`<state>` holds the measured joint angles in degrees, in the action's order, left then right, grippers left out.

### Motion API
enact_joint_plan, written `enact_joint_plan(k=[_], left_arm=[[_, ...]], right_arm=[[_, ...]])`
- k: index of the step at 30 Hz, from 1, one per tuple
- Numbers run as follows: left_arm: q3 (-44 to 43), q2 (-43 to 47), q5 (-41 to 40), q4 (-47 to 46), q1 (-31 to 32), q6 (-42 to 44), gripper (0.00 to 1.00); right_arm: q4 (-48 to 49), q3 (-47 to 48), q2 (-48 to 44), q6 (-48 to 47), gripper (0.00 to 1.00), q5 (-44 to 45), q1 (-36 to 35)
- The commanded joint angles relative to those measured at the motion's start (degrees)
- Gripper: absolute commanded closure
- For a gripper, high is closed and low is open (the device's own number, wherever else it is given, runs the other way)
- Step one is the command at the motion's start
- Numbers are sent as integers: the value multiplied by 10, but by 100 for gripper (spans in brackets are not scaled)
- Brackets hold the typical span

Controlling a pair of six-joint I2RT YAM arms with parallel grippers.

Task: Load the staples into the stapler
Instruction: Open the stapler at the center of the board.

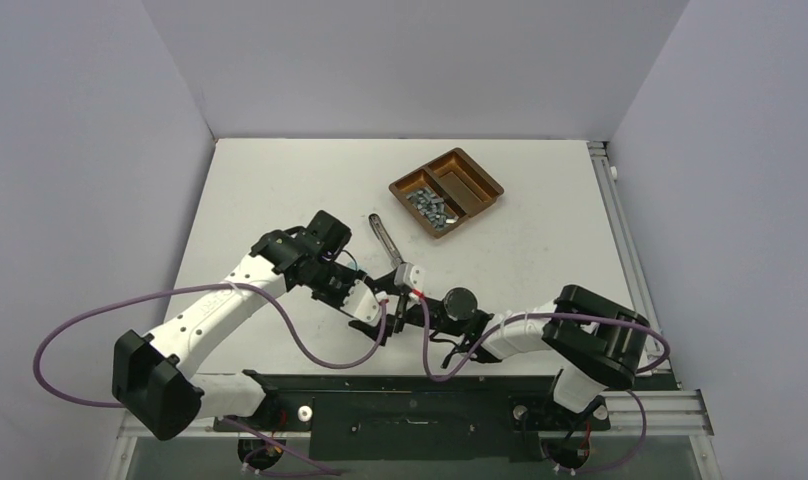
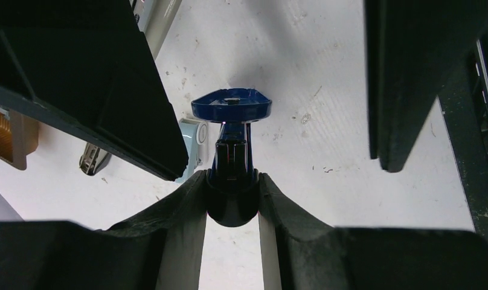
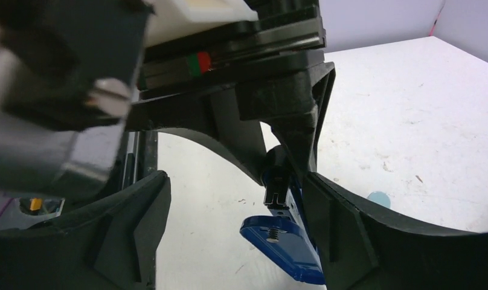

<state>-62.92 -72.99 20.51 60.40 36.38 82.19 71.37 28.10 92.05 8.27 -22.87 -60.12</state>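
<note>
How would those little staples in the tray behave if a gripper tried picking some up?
Probably stiff and light: the staples look like short grey blocks, tiny beside the tray. Heaped loosely, they would likely slide and scatter if pushed, not roll. Their smallness may make pinching one fiddly.

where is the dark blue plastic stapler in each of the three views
Top external: the dark blue plastic stapler sits near picture centre.
Left wrist: the stapler is dead centre, clamped in the left gripper.
Right wrist: the stapler is low centre, between the open fingers of the right gripper.
Shared landmark: the white tabletop.
</note>
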Motion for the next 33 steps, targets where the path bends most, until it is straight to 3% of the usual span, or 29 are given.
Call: enact_joint_plan(k=[1,6,11,14,20,33], left_arm=[[-38,21,10,-13,11,-7,97],[-41,36,14,9,24,-13,97],[-43,40,8,27,26,-9,98],[-41,41,0,33,26,-8,99],[-36,41,-24,17,13,-20,100],[-11,43,11,21,-161,28,100]], right_arm=[[13,22,14,-18,24,36,-2],[29,24,40,-32,37,81,-3],[32,16,41,-39,77,98,-3],[29,-3,28,-41,91,108,-3],[1,-44,16,-47,91,114,-4],[11,-85,77,-28,91,110,-3]])
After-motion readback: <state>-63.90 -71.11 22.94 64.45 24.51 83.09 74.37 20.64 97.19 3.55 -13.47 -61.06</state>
